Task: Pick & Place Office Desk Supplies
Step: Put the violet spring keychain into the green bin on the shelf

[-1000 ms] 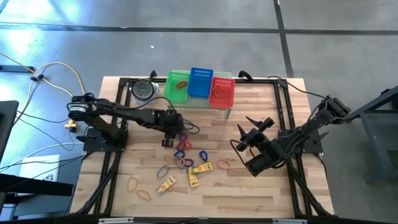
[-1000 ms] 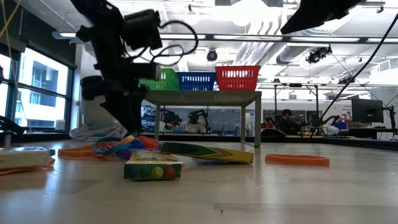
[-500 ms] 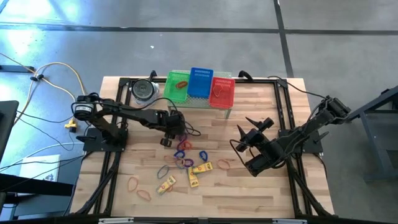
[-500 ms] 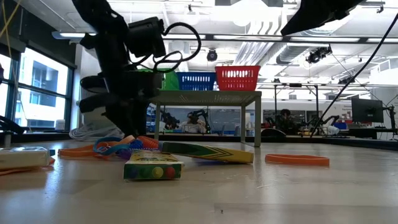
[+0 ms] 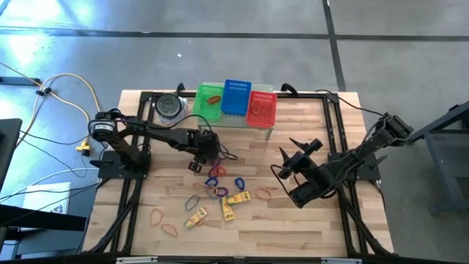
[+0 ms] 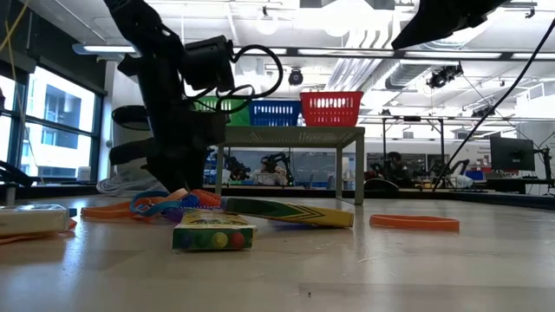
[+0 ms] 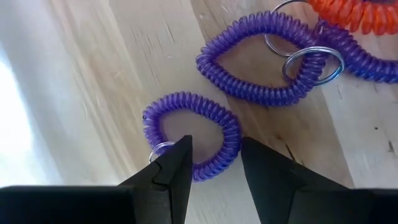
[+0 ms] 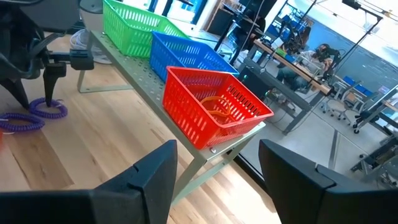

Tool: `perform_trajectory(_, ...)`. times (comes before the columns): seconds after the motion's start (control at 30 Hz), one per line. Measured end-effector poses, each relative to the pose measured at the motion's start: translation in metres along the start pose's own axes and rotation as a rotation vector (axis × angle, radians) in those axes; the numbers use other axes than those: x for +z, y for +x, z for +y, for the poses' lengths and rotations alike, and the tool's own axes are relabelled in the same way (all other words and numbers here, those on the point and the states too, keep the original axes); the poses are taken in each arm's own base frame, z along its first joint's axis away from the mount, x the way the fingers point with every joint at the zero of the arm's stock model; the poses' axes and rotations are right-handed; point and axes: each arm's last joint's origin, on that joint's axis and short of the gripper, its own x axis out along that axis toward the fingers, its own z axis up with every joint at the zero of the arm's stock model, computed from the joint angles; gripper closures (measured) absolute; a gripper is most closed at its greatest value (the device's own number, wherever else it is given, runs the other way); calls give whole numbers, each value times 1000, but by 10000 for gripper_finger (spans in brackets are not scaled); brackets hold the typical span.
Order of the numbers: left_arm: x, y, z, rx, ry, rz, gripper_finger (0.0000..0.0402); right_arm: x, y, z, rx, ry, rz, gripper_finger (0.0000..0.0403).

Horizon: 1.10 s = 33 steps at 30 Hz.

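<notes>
The office desk supplies lie loose mid-table: purple coil loops (image 5: 213,176), thin orange bands (image 5: 156,215) and yellow boxes (image 5: 236,199). My left gripper (image 5: 196,166) points steeply down, open, just over a small purple coil loop (image 7: 194,142). Its two fingers stand on either side of the loop's near arc, and I see no touch. A larger purple coil with a metal key ring (image 7: 267,62) lies just beyond. My right gripper (image 5: 287,163) hangs open above the table's right half, holding nothing.
Green (image 5: 209,103), blue (image 5: 236,97) and red (image 5: 261,108) mesh baskets stand on a small raised shelf at the far edge, with a round grey tin (image 5: 170,106) to their left. An orange band (image 6: 414,223) and a crayon box (image 6: 214,232) lie near the low camera.
My left gripper has sunk toward the purple coil loops and rolled about its own axis, its fingers keeping the same gap. The right arm has kept still. Nothing on the table has moved.
</notes>
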Motion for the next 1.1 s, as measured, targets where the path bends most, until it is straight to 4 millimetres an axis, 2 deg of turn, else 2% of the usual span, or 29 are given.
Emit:
perform_trajectory(0.3,-3,3,-3,-50,40,28,266,0,0,0,1,3,-1,188)
perform_trajectory(0.57,-8,5,1,-98,-56,18,271,0,0,0,1,3,-1,188)
perform_trajectory(0.67,-9,5,2,-99,-59,21,294,0,0,0,1,3,-1,188)
perform_trajectory(0.9,-10,5,3,-102,-61,25,385,0,0,0,1,-4,-1,188)
perform_trajectory(1.1,-9,5,1,-108,-38,16,396,0,0,0,1,-4,-1,188)
